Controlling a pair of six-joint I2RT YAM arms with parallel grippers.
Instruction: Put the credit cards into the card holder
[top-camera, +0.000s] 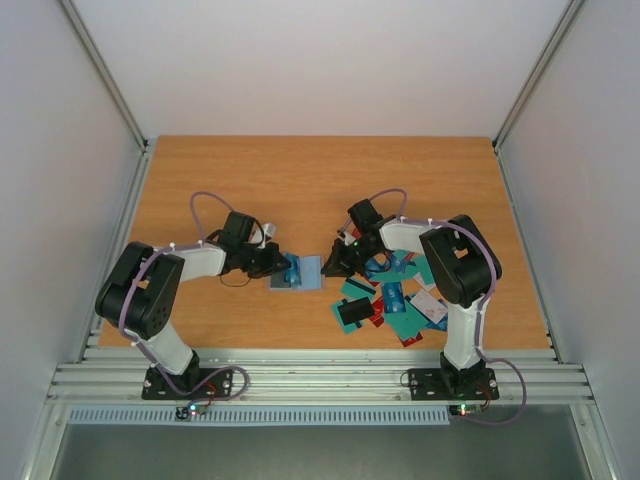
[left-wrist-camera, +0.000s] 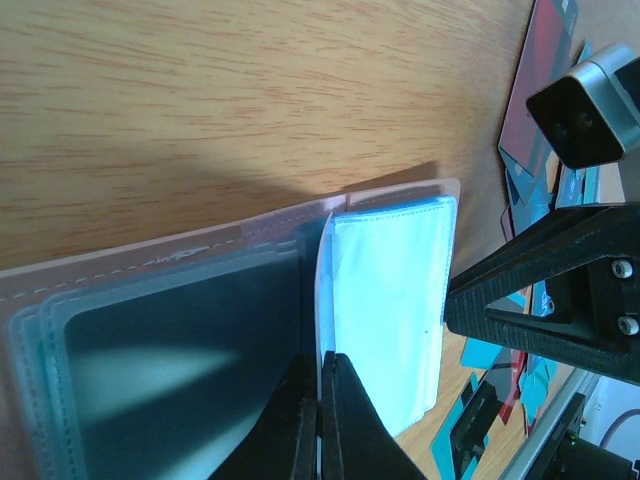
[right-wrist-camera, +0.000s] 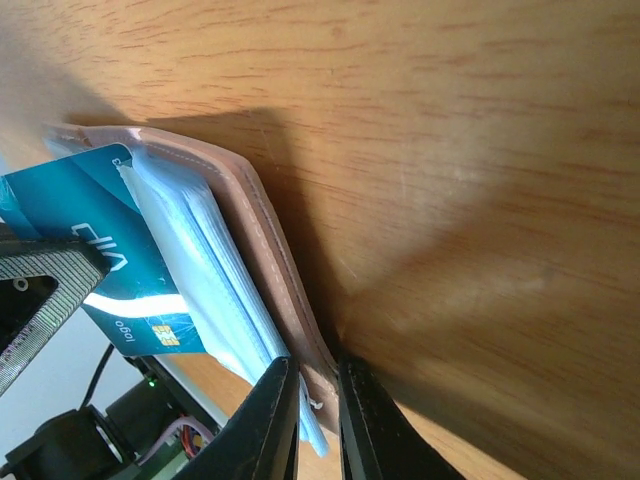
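Two pincers steady the card holder (top-camera: 300, 272) on the table (top-camera: 250, 180): the left pincer (left-wrist-camera: 322, 365) is pressed together on a teal card, and the right pincer (right-wrist-camera: 318, 372) pinches the tan cover's edge. The teal card (right-wrist-camera: 100, 240) lies at the pockets, at a depth that cannot be told, and the remaining credit cards (top-camera: 395, 300) are heaped near the right arm. The step in hand appears to be seating this card, so the next move calls for sliding it home

Card holder (top-camera: 297, 272) on table (top-camera: 300, 180), credit cards (top-camera: 395, 300) heaped just right of it
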